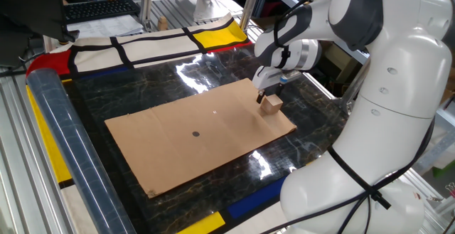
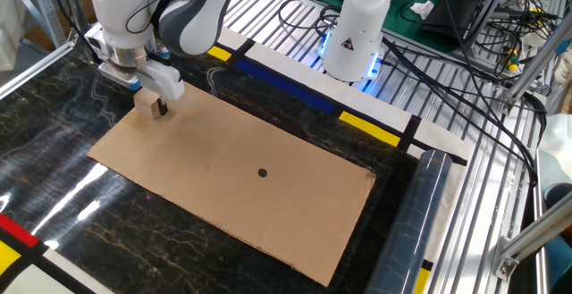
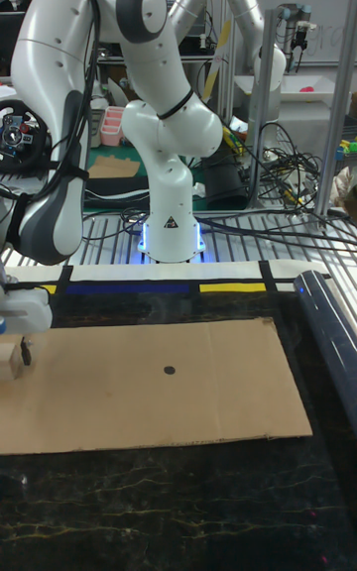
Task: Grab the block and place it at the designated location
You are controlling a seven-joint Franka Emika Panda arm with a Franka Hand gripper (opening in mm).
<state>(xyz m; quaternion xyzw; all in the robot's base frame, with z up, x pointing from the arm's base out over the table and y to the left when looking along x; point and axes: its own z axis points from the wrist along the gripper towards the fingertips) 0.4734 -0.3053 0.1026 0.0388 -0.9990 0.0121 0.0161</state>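
Tall fixed view: one gripper [image 3: 14,351] down at one block [image 3: 11,360] near the cardboard sheet [image 3: 149,388] left edge; fingers straddle the block, but contact is unclear, so I can't tell its state. One black dot [image 3: 169,370] mid-sheet, well apart from the block.

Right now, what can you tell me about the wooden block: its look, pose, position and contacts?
The block is a small, plain, light-tan cube that looks wooden, paler than the brown cardboard sheet on which it sits flat, near one corner. The hand is down around it, one dark finger visible against a side; whether it is gripped cannot be told. It is far from the black dot.
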